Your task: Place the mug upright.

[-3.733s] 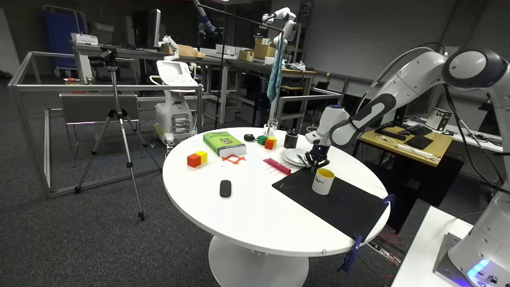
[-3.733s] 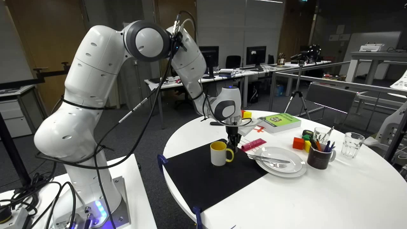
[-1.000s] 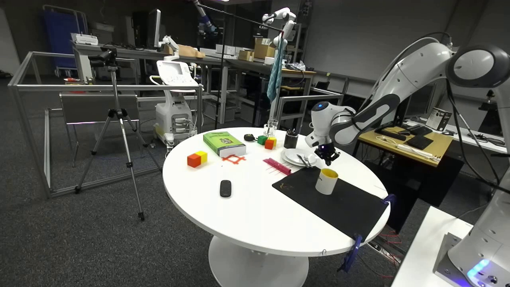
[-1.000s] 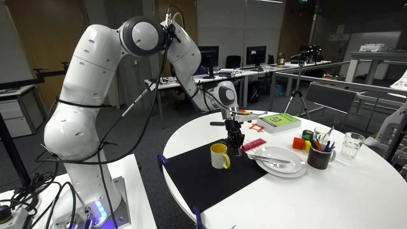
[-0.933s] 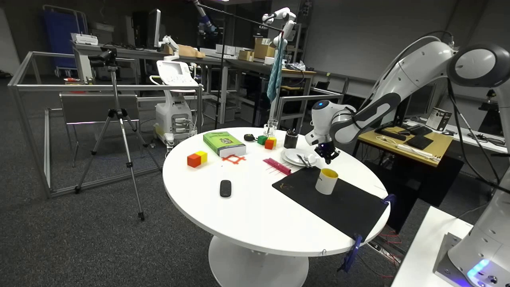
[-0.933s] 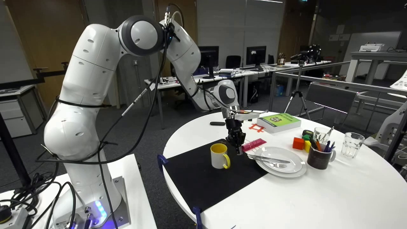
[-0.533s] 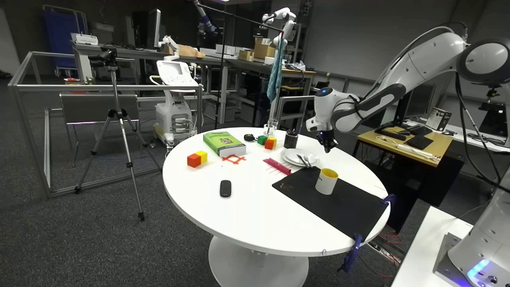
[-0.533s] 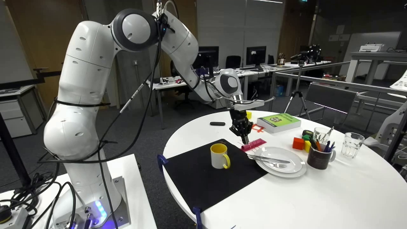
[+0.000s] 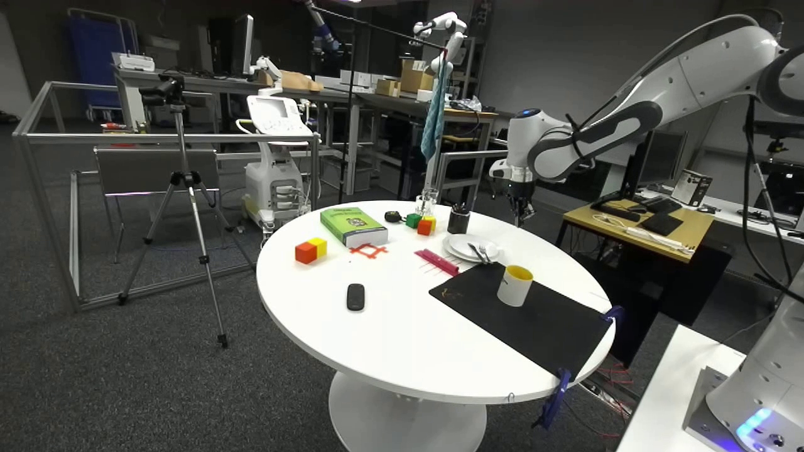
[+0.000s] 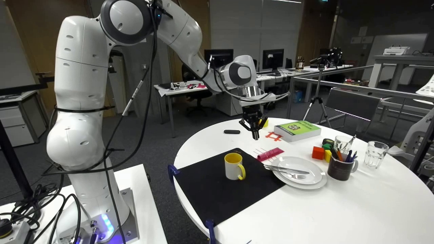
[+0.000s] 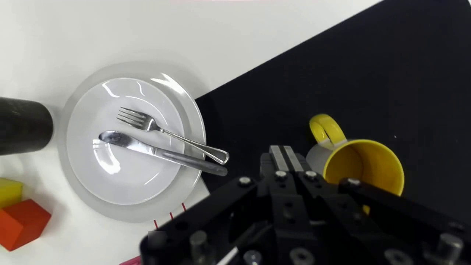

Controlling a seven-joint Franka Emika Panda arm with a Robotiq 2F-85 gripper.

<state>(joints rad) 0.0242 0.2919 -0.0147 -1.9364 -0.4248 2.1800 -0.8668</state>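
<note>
Right now the claw (image 11: pixel 287 158) hangs above the table (image 10: pixel 339 213), jaws pressed together with nothing in them. Below and to one side of it the mug (image 10: pixel 232 171) stands upright on the black mat (image 10: pixel 210 196), yellow mouth up, so I'd call the job done. My worry would be a return trip: brought down low and closed, the claw could nudge the rim or hook the handle (image 11: pixel 333 127) and topple the mug. Opposite the mug are the stacked plates (image 11: pixel 140 187), with the knife (image 11: pixel 162 152) and fork (image 11: pixel 176 136) poking past the edge over the mat; a low sideways sweep might flip them off. Just beyond the plates sits a dark pen cup (image 10: pixel 339 169), a red block (image 10: pixel 318 153) near it, and a pink strip (image 10: pixel 270 154) lies near the mat's corner.
</note>
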